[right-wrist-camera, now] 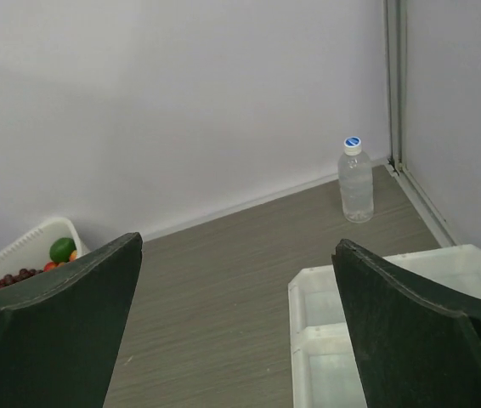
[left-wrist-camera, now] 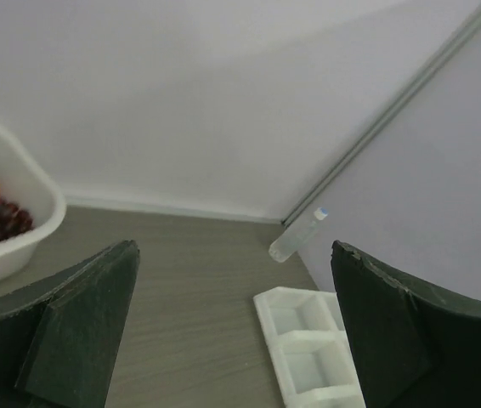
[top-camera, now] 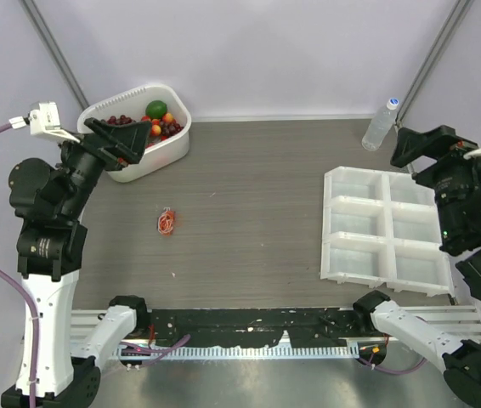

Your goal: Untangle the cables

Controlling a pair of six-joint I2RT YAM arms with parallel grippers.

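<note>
One red-orange cables tangle sits bunched, left pincer and right pincer wide.

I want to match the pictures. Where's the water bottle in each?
Top external: water bottle at the upper right.
Left wrist: right of centre.
Right wrist: upper right.
Shared landmark: the white tray, lying just nearer than the bottle.
</note>
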